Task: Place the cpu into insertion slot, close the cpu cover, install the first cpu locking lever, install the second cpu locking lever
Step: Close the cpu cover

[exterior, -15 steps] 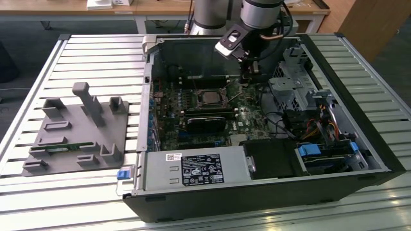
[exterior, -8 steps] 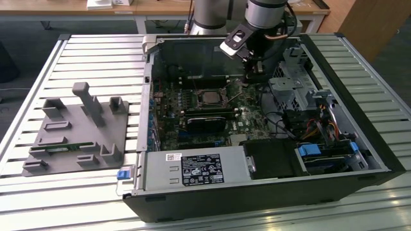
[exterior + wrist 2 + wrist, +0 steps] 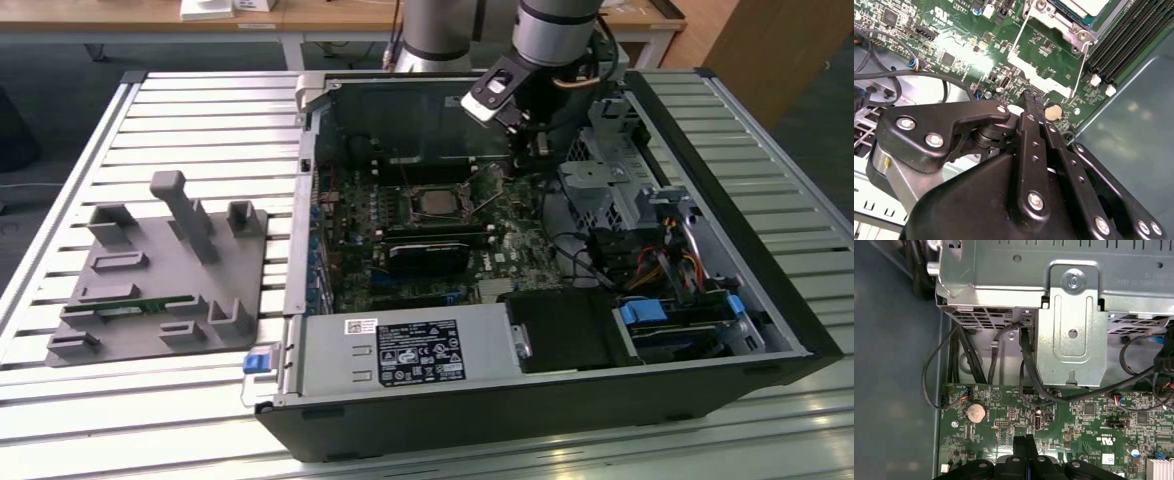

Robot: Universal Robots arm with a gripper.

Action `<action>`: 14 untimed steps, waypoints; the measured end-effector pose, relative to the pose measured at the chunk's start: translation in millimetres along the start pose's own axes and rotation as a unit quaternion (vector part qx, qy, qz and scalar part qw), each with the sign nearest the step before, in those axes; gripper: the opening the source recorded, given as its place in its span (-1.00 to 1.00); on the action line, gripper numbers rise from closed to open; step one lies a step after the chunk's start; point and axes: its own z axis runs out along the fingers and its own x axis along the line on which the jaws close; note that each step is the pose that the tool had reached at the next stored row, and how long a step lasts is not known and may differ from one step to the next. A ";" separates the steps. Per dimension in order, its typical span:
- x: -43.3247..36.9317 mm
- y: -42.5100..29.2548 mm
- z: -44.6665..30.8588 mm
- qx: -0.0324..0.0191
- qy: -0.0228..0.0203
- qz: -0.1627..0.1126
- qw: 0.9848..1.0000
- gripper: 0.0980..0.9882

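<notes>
looking into the open case, the small square silvery-topped cpu (image 3: 434, 205) sits in the dark grey-rimmed insertion slot (image 3: 410, 210), and the thin grey metal cpu cover (image 3: 1069, 25) seems down. a thin wire locking lever (image 3: 1081, 67) looks unlatched. the black gripper (image 3: 1030, 97) hovers nearby, clenched on nothing.

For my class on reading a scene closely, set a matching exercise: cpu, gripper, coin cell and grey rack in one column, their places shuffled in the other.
1 cpu
2 gripper
3 coin cell
4 rack

a on the table, outside the case
b seated mid-board, by the memory slots
c near a corner of the board
d poised over the board

Pairs: 1-b, 2-d, 3-c, 4-a.
</notes>
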 end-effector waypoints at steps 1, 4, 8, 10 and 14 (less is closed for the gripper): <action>0.1 0.0 1.8 0.000 0.000 0.000 1.000 -0.98; 0.2 -0.5 5.1 0.001 0.000 0.000 1.000 -0.98; 0.4 -7.0 5.7 0.001 0.000 0.000 1.000 -0.98; 0.4 -10.9 5.9 0.001 0.000 0.000 1.000 -0.98; 0.6 -18.4 5.9 0.001 0.000 0.000 1.000 -0.98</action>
